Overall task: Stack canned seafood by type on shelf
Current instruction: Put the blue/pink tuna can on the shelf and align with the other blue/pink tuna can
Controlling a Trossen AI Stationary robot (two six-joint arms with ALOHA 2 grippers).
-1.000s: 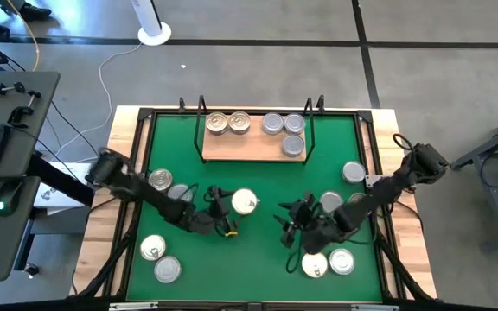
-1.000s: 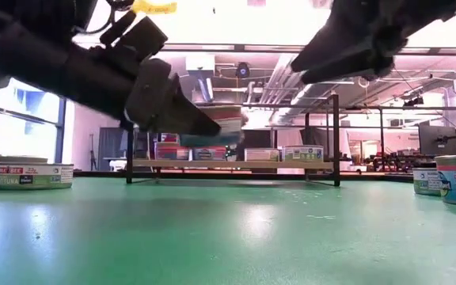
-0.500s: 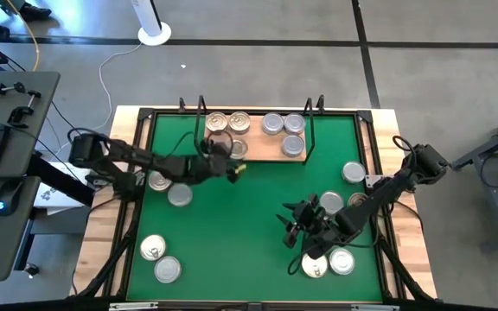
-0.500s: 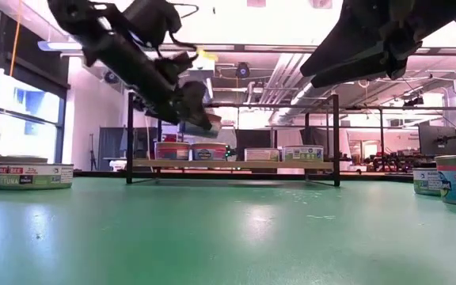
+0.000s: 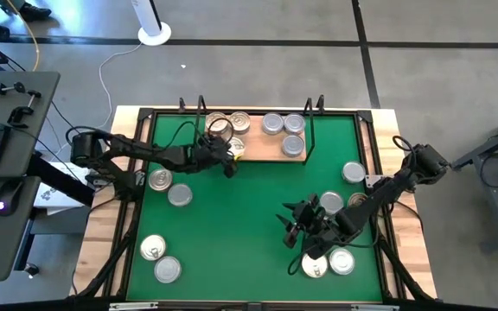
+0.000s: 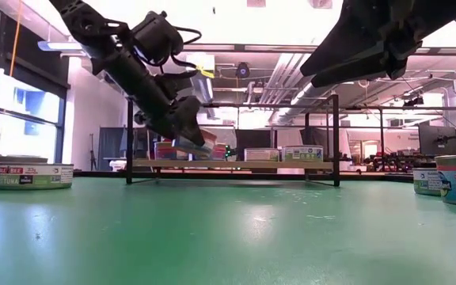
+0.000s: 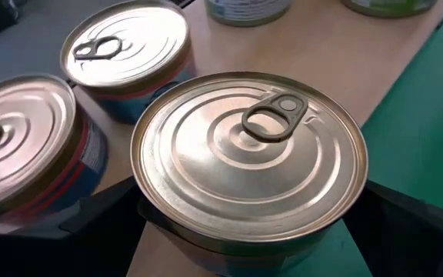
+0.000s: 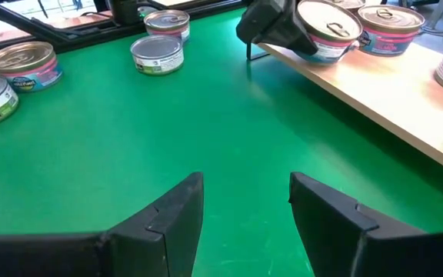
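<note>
Two arms show in the high view: the left gripper (image 5: 223,152) reaches over the near left edge of the shelf (image 5: 262,148), jaws spread wide around a gold-lidded can (image 5: 233,148), beside two gold-lidded cans at the shelf's left end and three silver-lidded cans (image 5: 284,129) at its right end. The right gripper (image 5: 294,226) hangs over the green mat (image 5: 249,233) near loose cans, fingers partly apart and empty. Low view: the left gripper (image 6: 187,136) holds the can (image 6: 198,145) tilted just above the shelf board (image 6: 236,164). Left wrist view: the held can (image 7: 250,159) sits between the dark fingers, over the board's edge, just beside two shelved cans. Right wrist view: the right fingers (image 8: 171,215) stand apart over bare mat, nothing between them.
</note>
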